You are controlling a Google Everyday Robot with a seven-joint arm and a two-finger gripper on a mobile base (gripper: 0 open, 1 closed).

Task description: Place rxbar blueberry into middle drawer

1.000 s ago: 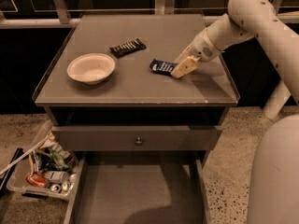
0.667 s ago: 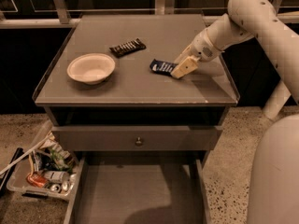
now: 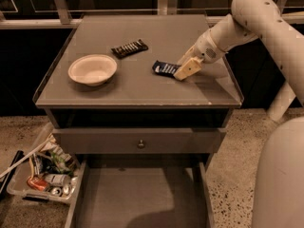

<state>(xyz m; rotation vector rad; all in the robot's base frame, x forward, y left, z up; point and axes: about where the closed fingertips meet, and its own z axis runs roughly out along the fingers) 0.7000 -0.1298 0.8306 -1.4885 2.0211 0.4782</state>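
So the blue bar [image 3: 165,68] is lying flat on the desk [image 3: 142,93], right of the bowl [image 3: 92,69] and below the black bar [image 3: 129,48]. The gripper [image 3: 184,71] is down at the blue bar's right end, touching it, and it's closed, but I honestly can't tell whether it's got hold. The drawer [image 3: 140,201] is pulled out at the bottom, well below.

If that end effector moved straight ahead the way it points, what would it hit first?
Probably the rxbar blueberry: the end effector, low over the cabinet top, points at that bar's nearest end.
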